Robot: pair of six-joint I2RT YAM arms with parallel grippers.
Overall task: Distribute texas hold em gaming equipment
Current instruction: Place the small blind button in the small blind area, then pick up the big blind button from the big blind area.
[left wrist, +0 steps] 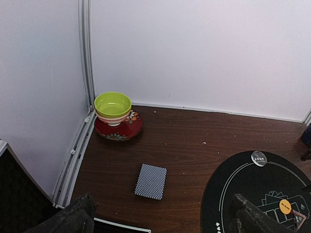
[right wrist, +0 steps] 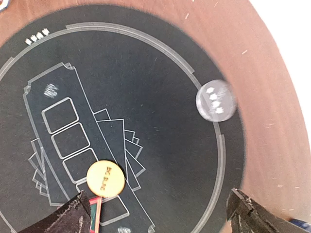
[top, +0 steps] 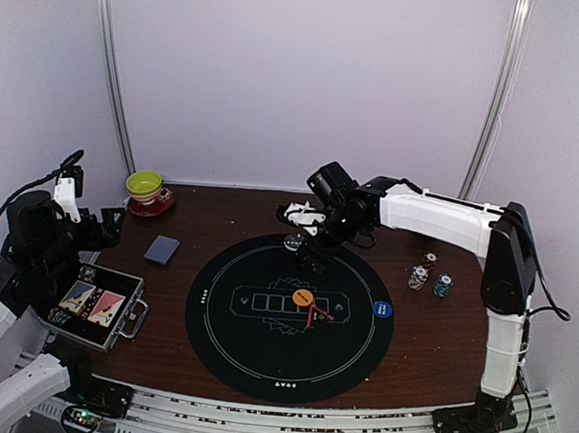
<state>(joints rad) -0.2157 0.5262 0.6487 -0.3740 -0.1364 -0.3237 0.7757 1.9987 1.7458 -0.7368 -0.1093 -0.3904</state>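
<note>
Top external: right gripper (right wrist: 158, 195) gapes empty above mat (top: 259, 355), left gripper (left wrist: 161, 199) gapes empty near case (top: 109, 341).

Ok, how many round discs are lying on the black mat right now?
3 on the mat: an orange disc near the middle, a blue disc at the right edge, and a pale chip at the far edge. The right arm may hide more.
</note>
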